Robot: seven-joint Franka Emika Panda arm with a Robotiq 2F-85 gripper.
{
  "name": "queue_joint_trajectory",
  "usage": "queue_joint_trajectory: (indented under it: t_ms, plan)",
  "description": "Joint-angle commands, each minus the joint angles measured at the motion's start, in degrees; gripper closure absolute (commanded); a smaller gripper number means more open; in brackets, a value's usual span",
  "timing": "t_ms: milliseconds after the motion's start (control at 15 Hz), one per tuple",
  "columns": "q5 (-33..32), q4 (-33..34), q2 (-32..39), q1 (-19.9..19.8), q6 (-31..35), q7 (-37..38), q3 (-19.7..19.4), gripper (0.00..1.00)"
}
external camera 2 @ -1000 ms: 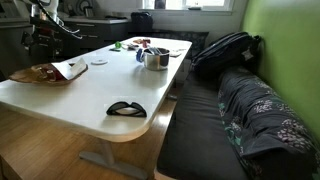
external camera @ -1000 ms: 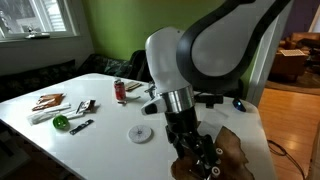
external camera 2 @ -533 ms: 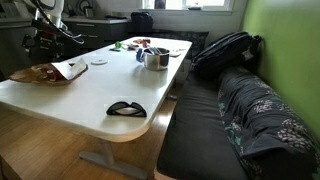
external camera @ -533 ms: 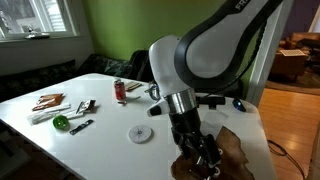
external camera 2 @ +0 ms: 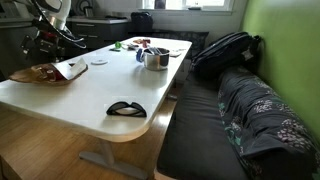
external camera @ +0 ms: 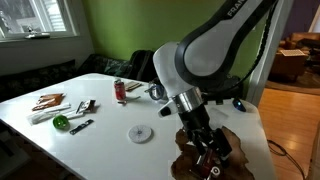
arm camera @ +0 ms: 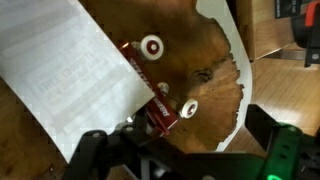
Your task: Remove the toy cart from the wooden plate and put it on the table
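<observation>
The toy cart [arm camera: 152, 90] has a red body and white wheels. It lies on the dark wooden plate [arm camera: 205, 50], half against a pale flat rectangular piece [arm camera: 60, 70]. My gripper [arm camera: 178, 148] is open just above the plate, with the cart between its fingers and nearer the left one. In both exterior views the gripper [external camera: 207, 160] hangs low over the plate [external camera: 236, 150] [external camera 2: 35, 74], at one corner of the white table [external camera: 100, 140] [external camera 2: 120, 85]. The cart can just be made out there.
A red-and-white can [external camera: 120, 90], a white disc [external camera: 139, 133], tools [external camera: 82, 107] and a green object [external camera: 61, 122] lie further along the table. A metal pot [external camera 2: 155, 58] and dark sunglasses [external camera 2: 125, 108] are also on it. A bench with a backpack [external camera 2: 225, 50] runs alongside.
The arm has shifted slightly sideways and turned over the plate, the gripper staying low. The plate and other objects have not moved.
</observation>
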Motion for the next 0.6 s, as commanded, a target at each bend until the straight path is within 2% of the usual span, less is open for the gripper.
queue_joint_trajectory:
  t_ms: [0,533]
  plan:
    - [0.43,-0.16,0.78,-0.62,-0.94,0.56,-0.38,0.00]
    - [-0.61,0.95,1.39,-0.23,-1.83,0.50,-0.55,0.00]
